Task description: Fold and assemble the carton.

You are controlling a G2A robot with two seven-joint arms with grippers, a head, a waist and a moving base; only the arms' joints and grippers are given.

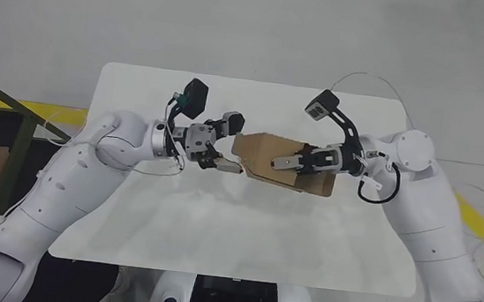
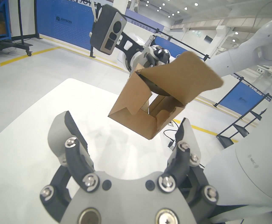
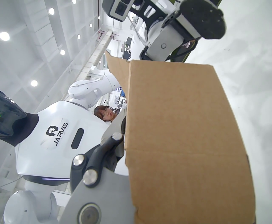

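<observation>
The right tool [image 1: 276, 163] grips one wall of the brown cardboard carton [image 2: 148, 101] and holds it up above the white table [image 1: 216, 228], near its middle, with the end flaps unfolded and the open end turned toward the left tool [image 2: 125, 118]. The left tool is released, its fingers spread wide, just beside that open end.

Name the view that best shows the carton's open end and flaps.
Left wrist view: the carton faces it with its open end, so the flaps and interior are visible. The top view shows its upper panel; the right wrist view shows one plain side panel close up.
</observation>
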